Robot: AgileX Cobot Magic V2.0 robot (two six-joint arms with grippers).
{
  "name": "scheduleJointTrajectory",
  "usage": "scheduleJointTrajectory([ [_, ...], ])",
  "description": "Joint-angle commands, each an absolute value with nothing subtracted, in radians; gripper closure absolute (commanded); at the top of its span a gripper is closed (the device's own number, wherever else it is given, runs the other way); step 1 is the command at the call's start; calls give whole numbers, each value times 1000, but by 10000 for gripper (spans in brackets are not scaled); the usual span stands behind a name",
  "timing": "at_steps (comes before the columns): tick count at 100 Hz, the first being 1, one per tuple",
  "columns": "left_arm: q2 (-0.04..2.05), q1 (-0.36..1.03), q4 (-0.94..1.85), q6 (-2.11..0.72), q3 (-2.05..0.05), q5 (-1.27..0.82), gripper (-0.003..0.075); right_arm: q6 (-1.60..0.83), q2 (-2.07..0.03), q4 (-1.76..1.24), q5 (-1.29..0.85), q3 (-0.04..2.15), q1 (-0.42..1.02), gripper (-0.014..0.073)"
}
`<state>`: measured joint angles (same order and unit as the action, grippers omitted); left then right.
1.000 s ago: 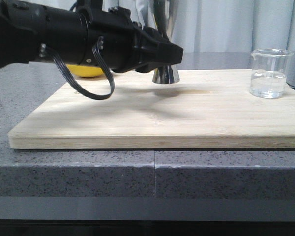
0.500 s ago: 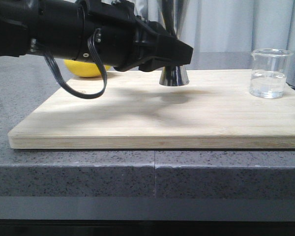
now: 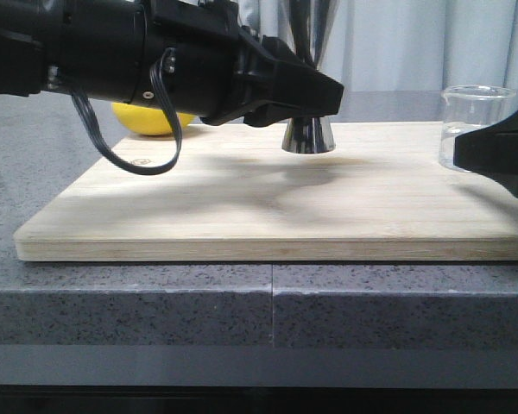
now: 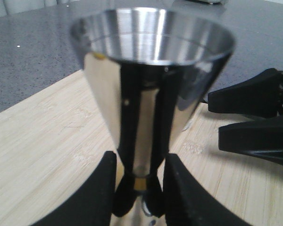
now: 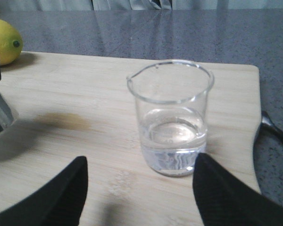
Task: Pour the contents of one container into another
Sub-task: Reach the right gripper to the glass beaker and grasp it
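Holding the shiny steel jigger (image 4: 151, 89) by its thin gold middle, our left gripper (image 4: 139, 188) has its two fingers squeezed shut on it, one finger on each side. The jigger stands up straight, wide mouth up, and in the front view its foot looks to be at or just above the wooden board (image 3: 268, 207); we cannot tell if it touches. It is bright like a mirror and shaped like an hourglass. Our right gripper (image 5: 139, 188) is open, with its black fingers (image 5: 61, 193) spread wide. The glass beaker (image 5: 172, 117) sits right ahead of it, lined up with the gap between the fingers but not yet between them, and nothing touches it. The beaker stands up straight on the board, so its long way runs up and down, and the open fingers sit on each side of that line. The right gripper is much nearer to the beaker than the left one is, so we think the right one should slide forward and close on it. The beaker is small, round and clear, with a little pouring lip and some clear water in the bottom part. Off past the jigger, a yellow lemon (image 5: 4, 40) lies by the far edge of the board.
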<state>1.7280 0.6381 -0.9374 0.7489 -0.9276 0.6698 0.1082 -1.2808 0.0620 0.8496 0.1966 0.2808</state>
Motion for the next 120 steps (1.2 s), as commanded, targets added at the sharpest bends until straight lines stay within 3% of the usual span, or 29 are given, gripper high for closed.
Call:
scheduleJointTrajectory([
  [1, 1674, 644, -913, 763, -958, 741, 741, 103, -1295, 70, 978, 227, 282, 162],
  [120, 1674, 644, -919, 763, -958, 741, 741, 88, -1374, 78, 1021, 285, 206, 161],
])
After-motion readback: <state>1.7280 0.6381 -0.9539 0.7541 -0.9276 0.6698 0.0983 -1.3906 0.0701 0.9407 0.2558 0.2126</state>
